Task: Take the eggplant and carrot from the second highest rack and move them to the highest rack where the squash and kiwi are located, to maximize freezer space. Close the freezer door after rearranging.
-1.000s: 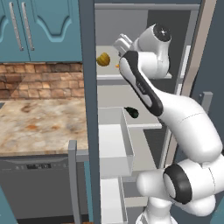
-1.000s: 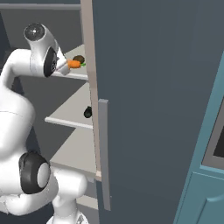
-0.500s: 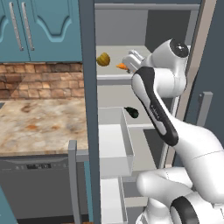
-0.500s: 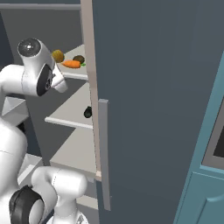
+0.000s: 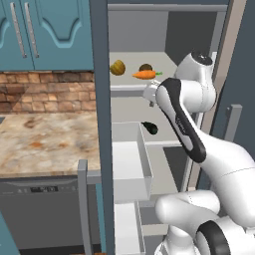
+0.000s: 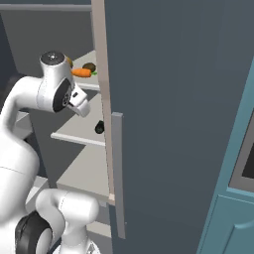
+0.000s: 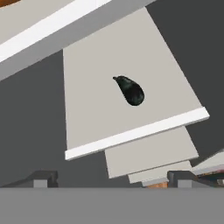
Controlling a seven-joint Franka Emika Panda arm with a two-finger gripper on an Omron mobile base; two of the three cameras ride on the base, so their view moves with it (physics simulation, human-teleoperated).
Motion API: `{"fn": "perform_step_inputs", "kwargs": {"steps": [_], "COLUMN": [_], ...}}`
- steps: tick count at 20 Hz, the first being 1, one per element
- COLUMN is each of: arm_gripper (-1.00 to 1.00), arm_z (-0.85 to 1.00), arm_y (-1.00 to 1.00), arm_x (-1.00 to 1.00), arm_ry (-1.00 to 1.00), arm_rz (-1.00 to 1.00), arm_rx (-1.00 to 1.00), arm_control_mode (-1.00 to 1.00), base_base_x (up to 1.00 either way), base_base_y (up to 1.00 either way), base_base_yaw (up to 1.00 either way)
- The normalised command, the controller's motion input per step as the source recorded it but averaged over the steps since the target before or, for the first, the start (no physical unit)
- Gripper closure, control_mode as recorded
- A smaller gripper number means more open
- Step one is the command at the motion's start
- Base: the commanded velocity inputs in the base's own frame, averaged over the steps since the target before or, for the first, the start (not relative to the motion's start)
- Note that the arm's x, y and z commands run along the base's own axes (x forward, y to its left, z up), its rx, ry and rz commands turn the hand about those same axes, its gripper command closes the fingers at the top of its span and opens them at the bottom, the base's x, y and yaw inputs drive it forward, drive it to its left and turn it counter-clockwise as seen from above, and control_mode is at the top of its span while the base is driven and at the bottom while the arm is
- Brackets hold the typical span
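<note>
The freezer [image 5: 99, 124] stands open. On its highest rack lie the ribbed yellow-tan squash [image 5: 117, 67], the brown kiwi [image 5: 145, 67] and the orange carrot [image 5: 146, 75] [image 6: 82, 72]. The near-black eggplant [image 5: 150, 128] [image 6: 99, 127] [image 7: 130, 90] lies alone on the second highest rack [image 7: 96, 109]. My gripper [image 5: 151, 97] [image 6: 82, 105] [image 7: 113, 180] hangs between the two racks, above and in front of the eggplant. It is open with nothing between its fingertips [image 7: 43, 178]. The freezer door [image 6: 173, 124] is swung wide open on the left.
White box bins sit on the inside of the open freezer door. The closed right door's grey bar handle [image 6: 117, 173] juts out close to my arm. A marble counter [image 5: 45, 139] with a dishwasher [image 5: 40, 199] under it and teal cupboards [image 5: 45, 30] above lie left of the freezer.
My hand has drawn back from the highest rack and dropped to the level between the racks. The carrot stays lying on the highest rack beside the kiwi.
</note>
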Motion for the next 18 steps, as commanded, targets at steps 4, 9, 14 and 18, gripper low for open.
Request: {"fn": "perform_step_inputs", "kwargs": {"steps": [4,9,14,18], "arm_gripper": [-1.0,-1.0,-1.0,-1.0], "arm_z": [-0.42,-0.5,-0.3,-0.24], "arm_y": [-0.21,-0.02,-0.02,-0.12], "arm_x": [-0.14,-0.06,0.0,0.03], "arm_ry": [0.0,-0.01,0.0,-0.01], "arm_rz": [0.08,0.0,0.03,0.12], "arm_rx": [-0.14,-0.15,-0.12,-0.12], "arm_control_mode": [-1.0,-1.0,-1.0,-1.0], "base_base_x": [0.0,0.0,0.0,0.0], "base_base_y": [0.0,0.0,0.0,0.0], "base_base_yaw": [0.0,0.0,0.0,0.0]}}
